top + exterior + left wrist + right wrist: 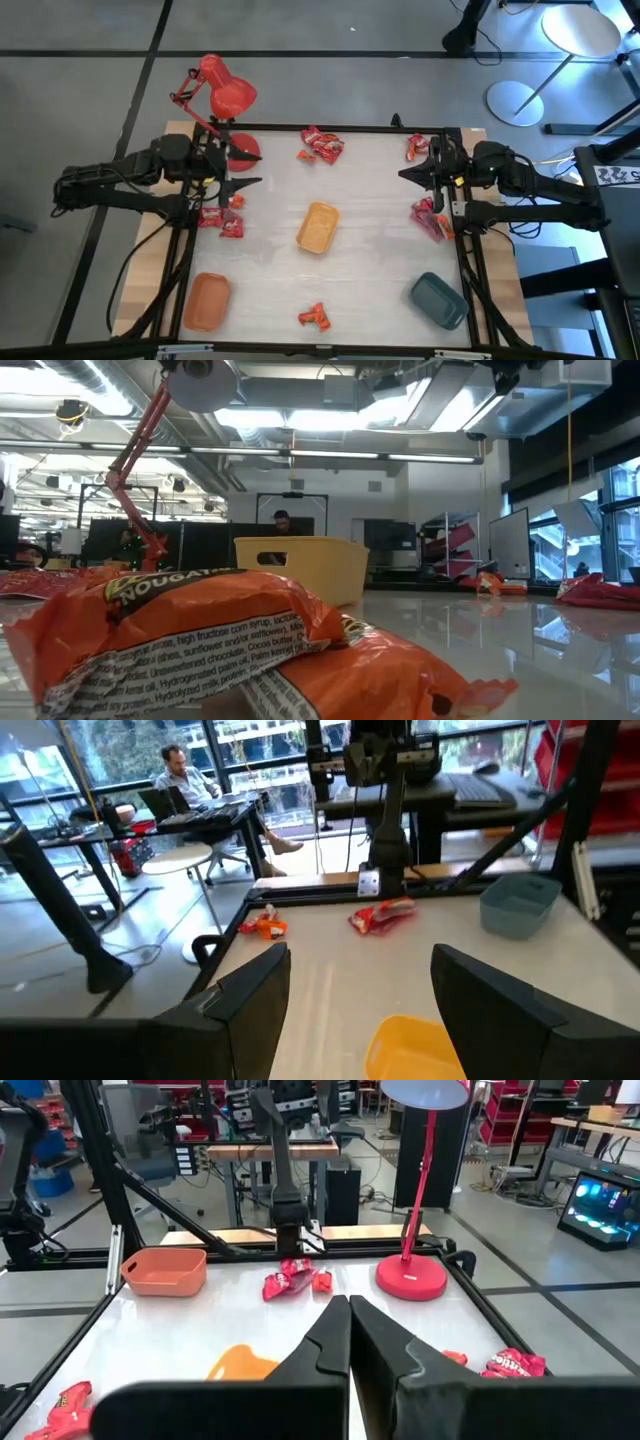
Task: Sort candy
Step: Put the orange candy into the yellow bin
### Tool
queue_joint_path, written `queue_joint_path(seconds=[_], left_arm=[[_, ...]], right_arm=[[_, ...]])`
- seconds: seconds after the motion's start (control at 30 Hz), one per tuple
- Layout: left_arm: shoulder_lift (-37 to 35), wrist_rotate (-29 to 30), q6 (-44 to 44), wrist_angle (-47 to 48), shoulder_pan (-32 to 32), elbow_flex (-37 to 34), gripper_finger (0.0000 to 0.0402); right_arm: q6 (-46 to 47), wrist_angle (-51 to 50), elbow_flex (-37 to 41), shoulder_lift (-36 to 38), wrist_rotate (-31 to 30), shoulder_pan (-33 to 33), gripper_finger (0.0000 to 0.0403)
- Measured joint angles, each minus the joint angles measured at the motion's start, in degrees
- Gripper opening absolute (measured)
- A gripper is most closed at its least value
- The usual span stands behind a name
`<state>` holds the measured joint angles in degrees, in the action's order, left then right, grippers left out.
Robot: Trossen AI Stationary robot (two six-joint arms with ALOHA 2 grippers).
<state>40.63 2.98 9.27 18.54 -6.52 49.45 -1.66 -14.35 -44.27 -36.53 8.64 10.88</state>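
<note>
Candy in red and orange wrappers lies in several small piles on the white table: far middle (320, 146), far right (417, 147), right edge (430, 218), left edge (222, 217), near middle (315, 317). The near pile fills the low view (200, 640). My left gripper (258, 169) (360, 1010) hovers open over the table's left side, beside the left pile, pointing right. My right gripper (402, 173) (350, 1330) hovers shut over the right side, between the far right and right edge piles, pointing left. Neither holds anything.
A yellow tray (317, 227) (410, 1050) sits mid-table, an orange tray (206, 300) (163, 1270) at the near left corner, a grey tray (438, 300) (518, 905) at the near right. A red desk lamp (225, 95) stands at the far left corner, its base (412, 1280) close to my left gripper. A person sits beyond the table.
</note>
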Motion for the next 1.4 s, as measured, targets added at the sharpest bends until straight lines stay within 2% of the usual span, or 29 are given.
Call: queue_joint_path(seconds=[0.23,0.57,0.77,1.13,1.27,1.4], left_arm=[[1.55,0.01,-6.02,-1.19,0.04,0.0,0.0233],[2.78,0.0,-6.33,-3.64,0.04,-0.02,0.0233],[5.05,0.02,-10.65,-3.99,0.24,-0.04,0.0233],[19.18,0.65,-8.55,-6.25,1.3,-0.13,0.0233],[25.06,6.02,-10.31,-14.96,1.12,-0.13,0.0233],[32.15,6.67,-10.29,-25.05,0.72,-0.13,0.0233]], right_arm=[[0.14,0.51,-0.04,0.33,-0.07,0.0,0.0005],[0.31,0.65,-0.04,0.32,-0.07,0.02,0.0005],[0.31,0.5,-0.04,0.28,-0.05,0.02,0.0005],[0.29,-0.98,-0.04,0.28,-0.04,0.02,0.0005],[0.29,-1.89,-0.04,0.28,-0.06,0.02,0.0005],[0.26,-2.5,-0.04,0.28,-1.17,0.01,0.0005]])
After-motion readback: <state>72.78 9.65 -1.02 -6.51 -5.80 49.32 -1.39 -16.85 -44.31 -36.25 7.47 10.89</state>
